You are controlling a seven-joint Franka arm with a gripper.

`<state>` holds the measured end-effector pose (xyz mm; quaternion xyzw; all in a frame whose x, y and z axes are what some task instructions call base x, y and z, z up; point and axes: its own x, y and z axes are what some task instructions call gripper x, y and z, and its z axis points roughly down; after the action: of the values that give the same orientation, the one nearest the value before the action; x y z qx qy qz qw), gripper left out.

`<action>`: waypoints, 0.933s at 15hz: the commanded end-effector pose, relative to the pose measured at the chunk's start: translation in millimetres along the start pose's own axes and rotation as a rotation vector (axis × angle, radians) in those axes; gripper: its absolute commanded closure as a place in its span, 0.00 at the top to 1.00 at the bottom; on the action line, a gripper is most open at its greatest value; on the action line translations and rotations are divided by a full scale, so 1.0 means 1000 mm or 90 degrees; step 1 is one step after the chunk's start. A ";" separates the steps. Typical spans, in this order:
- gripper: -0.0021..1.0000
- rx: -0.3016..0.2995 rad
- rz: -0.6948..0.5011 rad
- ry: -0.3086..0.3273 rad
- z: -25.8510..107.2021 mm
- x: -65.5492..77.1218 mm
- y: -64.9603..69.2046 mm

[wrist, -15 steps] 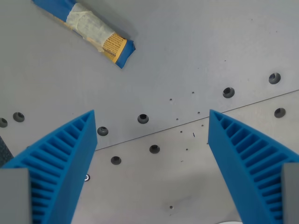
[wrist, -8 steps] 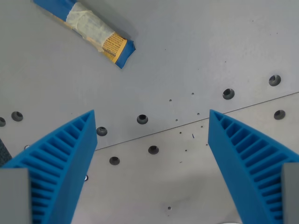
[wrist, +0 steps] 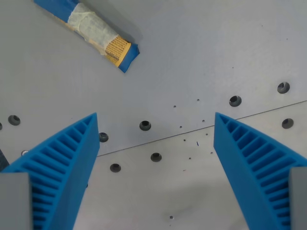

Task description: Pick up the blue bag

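Note:
The blue bag [wrist: 91, 31] lies flat on the grey table [wrist: 201, 48] at the wrist view's top left. It is a long blue packet with a pale and yellow label, and its far end is cut off by the frame edge. My gripper [wrist: 156, 117] is open and empty, with its two ribbed blue fingers [wrist: 62, 163] at the bottom corners. The bag is well beyond the fingertips and off to the wrist view's left of the gap.
The table has several dark screw holes [wrist: 145, 125] and a thin seam [wrist: 230, 117] crossing the view between the fingers. A dark object [wrist: 2, 155] shows at the left edge.
The table holes and seam have shifted slightly toward the wrist view's bottom, so the camera has moved a little. The bag and the open fingers look unchanged.

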<state>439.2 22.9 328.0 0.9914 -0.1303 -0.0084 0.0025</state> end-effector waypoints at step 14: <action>1.00 0.009 -0.072 0.059 0.022 0.001 0.007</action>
<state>442.8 20.2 308.9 0.9946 -0.1033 -0.0098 0.0031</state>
